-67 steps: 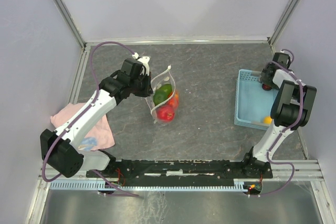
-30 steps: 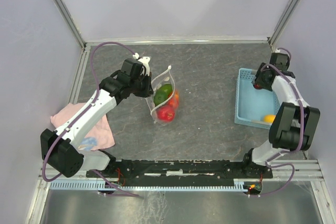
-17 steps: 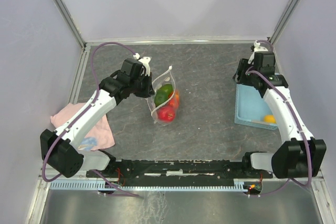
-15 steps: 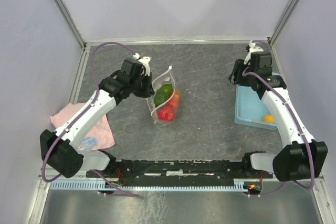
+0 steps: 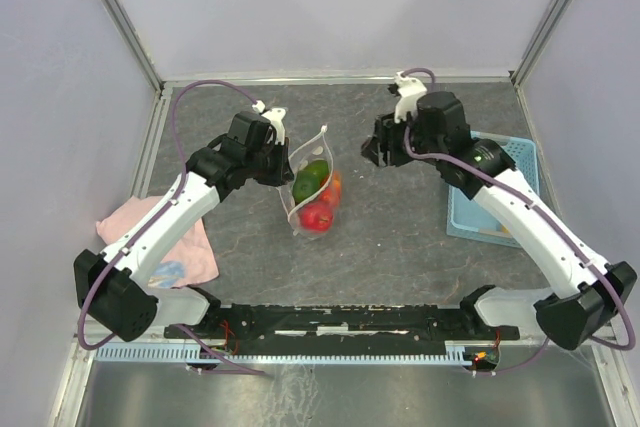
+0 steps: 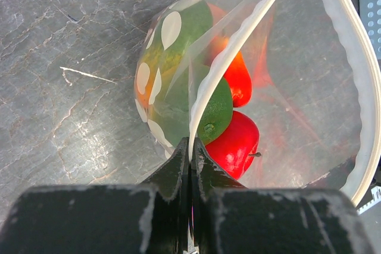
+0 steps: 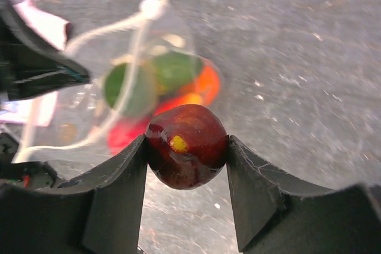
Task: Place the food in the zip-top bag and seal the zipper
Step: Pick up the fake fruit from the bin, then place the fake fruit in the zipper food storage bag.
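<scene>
Four fruits [image 6: 236, 144] in one zip-top bag [image 6: 315, 105], zipper [image 6: 240, 34] pinched in left hand [image 6: 190, 148]; one maroon fruit [image 7: 190, 129] clamped in right hand [image 7: 186, 147].

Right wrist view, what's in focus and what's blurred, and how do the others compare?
Right wrist: the maroon fruit is sharp, the zip-top bag behind it blurred. Left wrist: the bagged fruit is crisp through the plastic. Top external: even light, soft shadows.
</scene>
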